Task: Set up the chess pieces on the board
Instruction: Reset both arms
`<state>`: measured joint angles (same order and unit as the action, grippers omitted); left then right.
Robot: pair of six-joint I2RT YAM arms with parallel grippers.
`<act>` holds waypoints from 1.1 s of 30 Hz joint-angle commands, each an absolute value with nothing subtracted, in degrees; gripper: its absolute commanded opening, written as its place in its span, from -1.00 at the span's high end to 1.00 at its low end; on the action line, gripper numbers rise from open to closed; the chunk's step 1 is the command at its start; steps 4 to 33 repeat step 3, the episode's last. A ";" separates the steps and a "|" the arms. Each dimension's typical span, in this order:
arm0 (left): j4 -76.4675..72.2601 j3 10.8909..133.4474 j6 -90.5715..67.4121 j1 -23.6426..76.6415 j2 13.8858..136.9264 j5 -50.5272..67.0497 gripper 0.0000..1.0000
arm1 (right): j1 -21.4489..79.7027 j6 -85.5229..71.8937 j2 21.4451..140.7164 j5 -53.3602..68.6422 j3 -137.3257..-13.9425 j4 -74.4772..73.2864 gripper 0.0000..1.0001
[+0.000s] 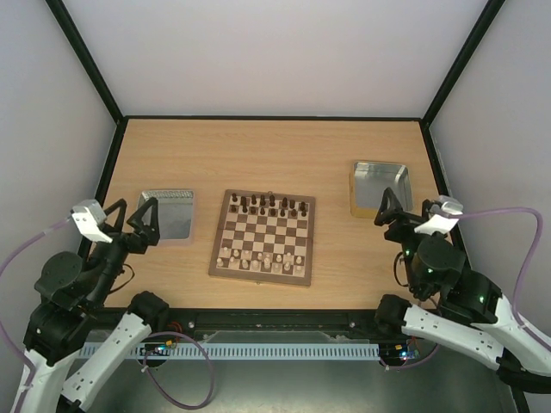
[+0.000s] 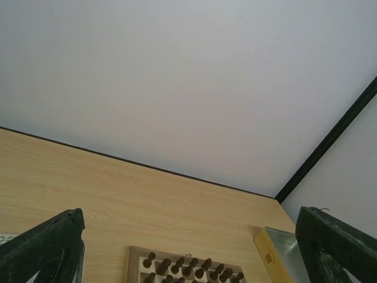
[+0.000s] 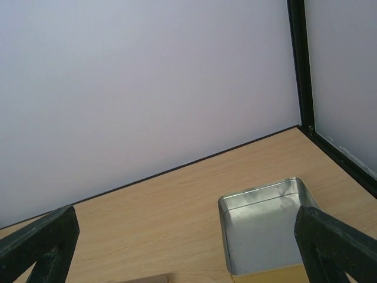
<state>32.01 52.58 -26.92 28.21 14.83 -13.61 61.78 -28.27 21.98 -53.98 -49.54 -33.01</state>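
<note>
The checkered wooden board [image 1: 263, 238] lies in the middle of the table. Several cream chess pieces [image 1: 261, 257] stand on its two near rows; dark brown chessmen [image 1: 272, 205] stand on its two far rows. Its far edge with the dark chessmen also shows in the left wrist view [image 2: 187, 268]. My left gripper [image 1: 135, 218] is open and empty, raised near the left tray. My right gripper [image 1: 389, 209] is open and empty, raised near the right tray. Both wrist views show the fingers [image 2: 50, 250] [image 3: 336, 244] wide apart with nothing between them.
A shiny metal tray [image 1: 170, 215] sits left of the board. A second metal tray [image 1: 381, 187] sits at the right and shows in the right wrist view [image 3: 265, 227]. White walls with black frame posts enclose the table.
</note>
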 commanded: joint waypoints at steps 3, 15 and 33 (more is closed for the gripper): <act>33.00 53.35 -25.77 27.86 13.40 -14.50 -0.99 | 61.52 -28.03 21.33 -56.85 -47.37 -30.32 -0.97; 33.00 53.35 -25.77 27.86 13.40 -14.50 -0.99 | 61.52 -28.03 21.33 -56.85 -47.37 -30.32 -0.97; 33.00 53.35 -25.77 27.86 13.40 -14.50 -0.99 | 61.52 -28.03 21.33 -56.85 -47.37 -30.32 -0.97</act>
